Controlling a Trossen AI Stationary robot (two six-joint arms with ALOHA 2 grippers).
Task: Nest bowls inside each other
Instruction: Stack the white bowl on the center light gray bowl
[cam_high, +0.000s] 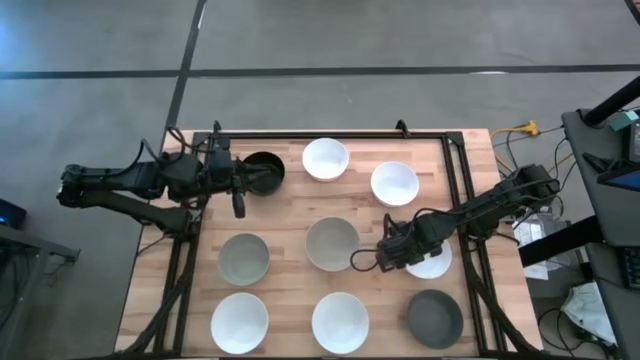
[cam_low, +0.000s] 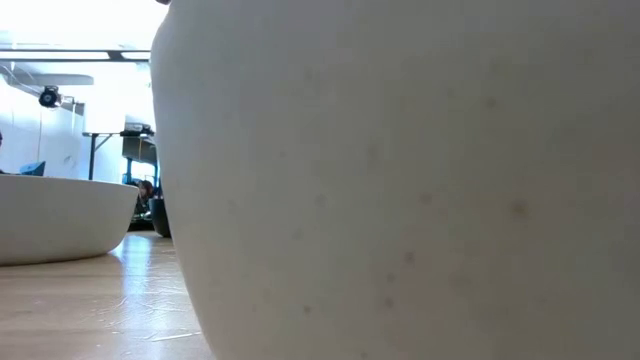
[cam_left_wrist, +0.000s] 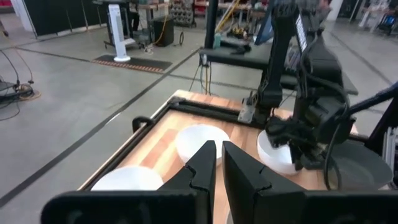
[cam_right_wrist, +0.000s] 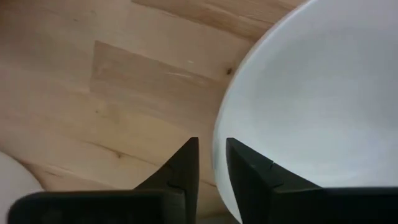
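Nine bowls sit on their bases on the wooden table. White bowls are at the far middle (cam_high: 325, 158), (cam_high: 394, 183), at the near edge (cam_high: 239, 320), (cam_high: 340, 322), and under my right gripper (cam_high: 432, 264). Two are grey-green (cam_high: 243, 258), (cam_high: 332, 243), one dark grey (cam_high: 435, 318), one black (cam_high: 264, 172). My right gripper (cam_right_wrist: 211, 144) is nearly shut, still closing, and points down. One finger stands outside and one inside the rim (cam_right_wrist: 219, 155) of that white bowl, with wood showing in the gap. My left gripper (cam_left_wrist: 217, 149) is shut high above the table and holds nothing I can see.
A black metal frame (cam_high: 455, 170) runs around the table. In the low view a white bowl's wall (cam_low: 400, 180) fills most of the picture, with another white bowl (cam_low: 60, 215) to its left. Bare wood lies between the bowls. Cables and equipment (cam_high: 590, 200) stand beyond the right edge.
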